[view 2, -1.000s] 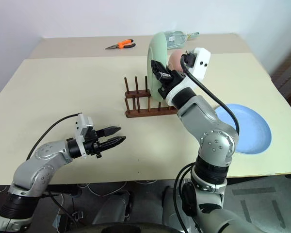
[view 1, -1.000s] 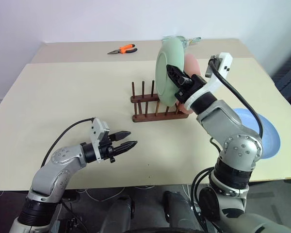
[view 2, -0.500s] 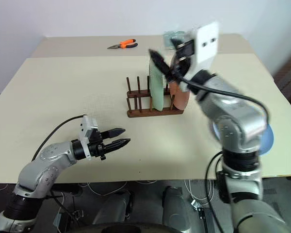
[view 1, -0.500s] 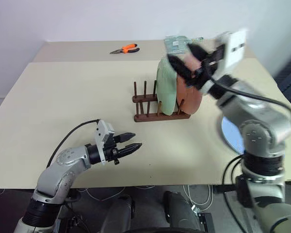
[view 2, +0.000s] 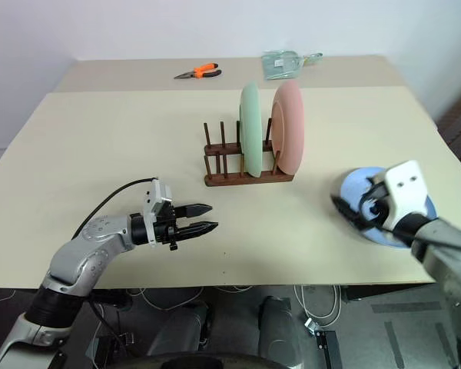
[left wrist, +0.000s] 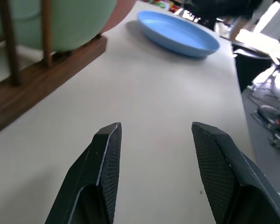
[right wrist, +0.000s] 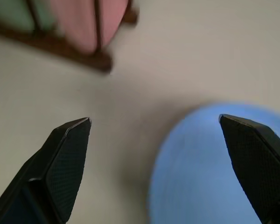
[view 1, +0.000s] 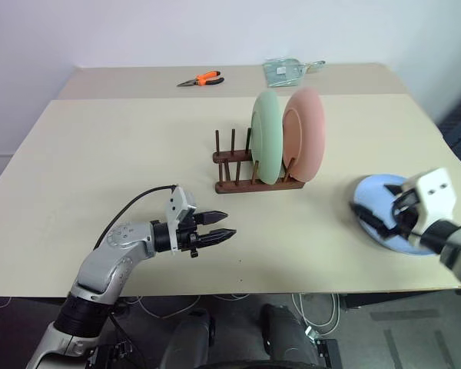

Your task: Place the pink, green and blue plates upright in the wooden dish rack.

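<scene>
The wooden dish rack (view 1: 250, 178) stands mid-table. The green plate (view 1: 265, 138) and the pink plate (view 1: 307, 132) stand upright in it, side by side. To the rack's right the blue plate (view 1: 380, 201) lies flat on the table. My right gripper (view 1: 363, 215) hovers low over that plate's near left edge. It is open, with its fingers (right wrist: 65, 158) spread wide and nothing between them. My left gripper (view 1: 229, 226) is over bare table in front of the rack, pointing right, open and empty.
Orange-handled pliers (view 1: 202, 78) and a clear plastic packet (view 1: 286, 70) lie at the far edge of the table (view 1: 123, 146). The blue plate sits close to the table's right front edge.
My right gripper opened and let go of the green plate, which now stands in the rack beside the pink one. The right arm swung down and right to the blue plate. The left gripper edged right.
</scene>
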